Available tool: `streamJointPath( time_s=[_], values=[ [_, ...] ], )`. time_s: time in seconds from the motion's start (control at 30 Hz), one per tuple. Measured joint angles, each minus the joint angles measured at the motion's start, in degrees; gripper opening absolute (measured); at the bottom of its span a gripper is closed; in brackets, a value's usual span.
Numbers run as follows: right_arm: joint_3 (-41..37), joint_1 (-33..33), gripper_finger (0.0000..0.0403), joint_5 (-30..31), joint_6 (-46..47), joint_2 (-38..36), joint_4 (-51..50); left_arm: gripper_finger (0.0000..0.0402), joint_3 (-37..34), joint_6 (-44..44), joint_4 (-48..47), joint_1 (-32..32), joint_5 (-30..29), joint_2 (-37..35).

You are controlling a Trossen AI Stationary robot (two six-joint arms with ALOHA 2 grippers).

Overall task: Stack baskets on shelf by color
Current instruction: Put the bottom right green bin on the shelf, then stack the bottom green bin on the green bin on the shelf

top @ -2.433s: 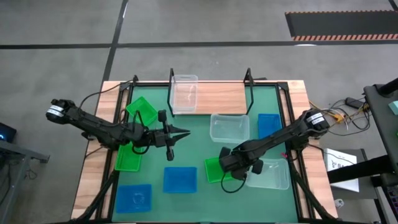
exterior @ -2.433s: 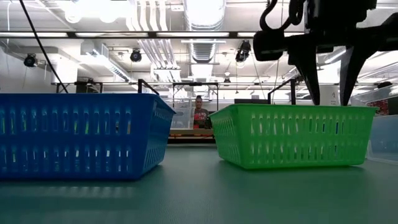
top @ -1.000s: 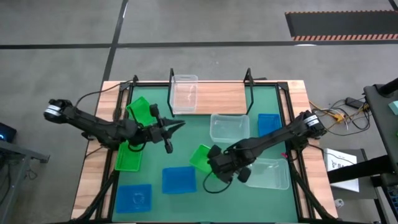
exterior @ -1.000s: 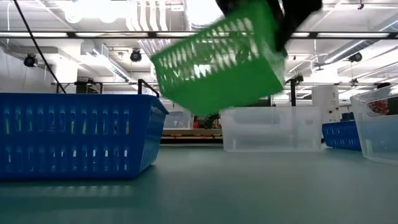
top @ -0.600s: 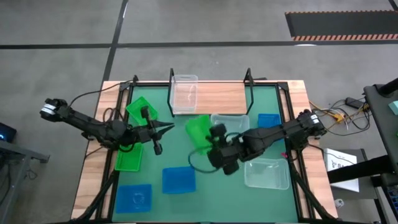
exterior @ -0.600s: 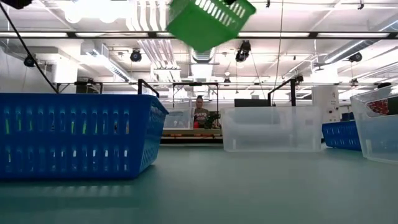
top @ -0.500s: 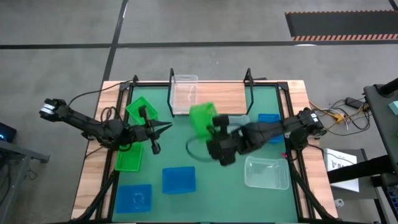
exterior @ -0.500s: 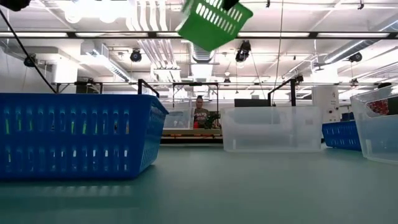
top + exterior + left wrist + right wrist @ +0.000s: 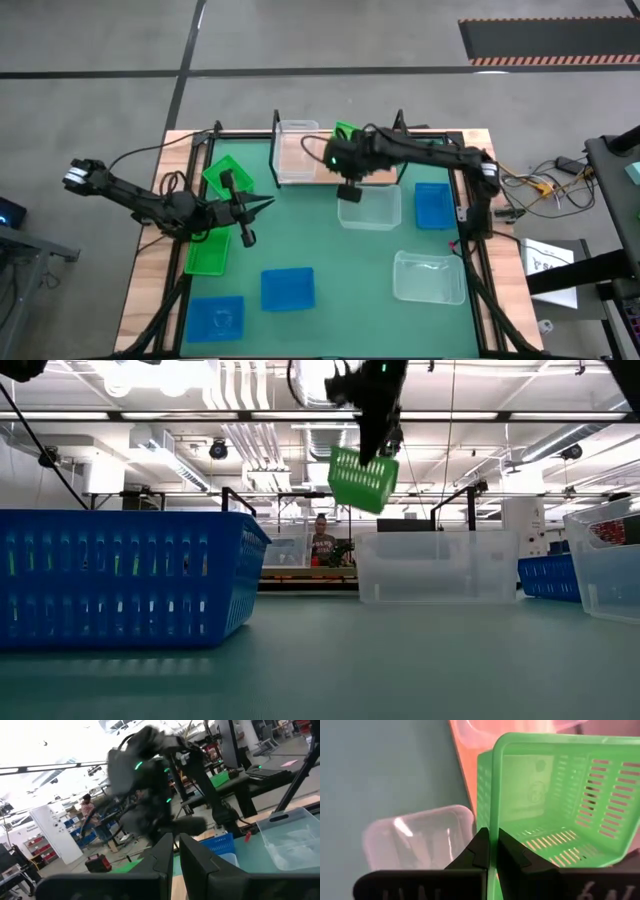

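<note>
The right hand (image 9: 343,152) was clamped on the rim of a green basket (image 9: 350,135), carried in the air over the shelf (image 9: 365,160) at the table's far edge (in the low view the basket hung tilted, well above the mat). Beside it a clear basket (image 9: 295,150) stood on the shelf's left end. Another clear basket (image 9: 369,206) sat on the mat (image 9: 330,250) just in front of the shelf.

The left hand (image 9: 262,205) hung near the table's left edge, fingers pressed together, holding nothing, beside two green baskets (image 9: 207,250).
</note>
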Motion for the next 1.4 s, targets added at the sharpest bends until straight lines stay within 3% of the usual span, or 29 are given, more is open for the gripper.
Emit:
streamJointPath(
  time_s=[0.23,0.63,0.9,1.4],
  values=[
    [0.0,-5.1,0.0009,-1.4,-6.4,6.2,0.2,0.0015,0.0,0.7,0.1,0.0,0.0,-0.1],
    [3.8,-5.7,0.0009,-1.3,-12.7,16.6,1.6,0.0015,0.1,2.5,0.2,0.1,0.0,-1.1],
    [6.3,-5.6,0.0011,-1.3,-13.5,19.2,1.5,0.0015,0.1,2.5,0.2,0.1,0.0,-1.1],
    [8.2,-5.4,0.0118,-1.3,-8.8,16.7,-0.4,0.0015,0.2,2.4,0.2,0.1,0.0,-1.1]
  ],
)
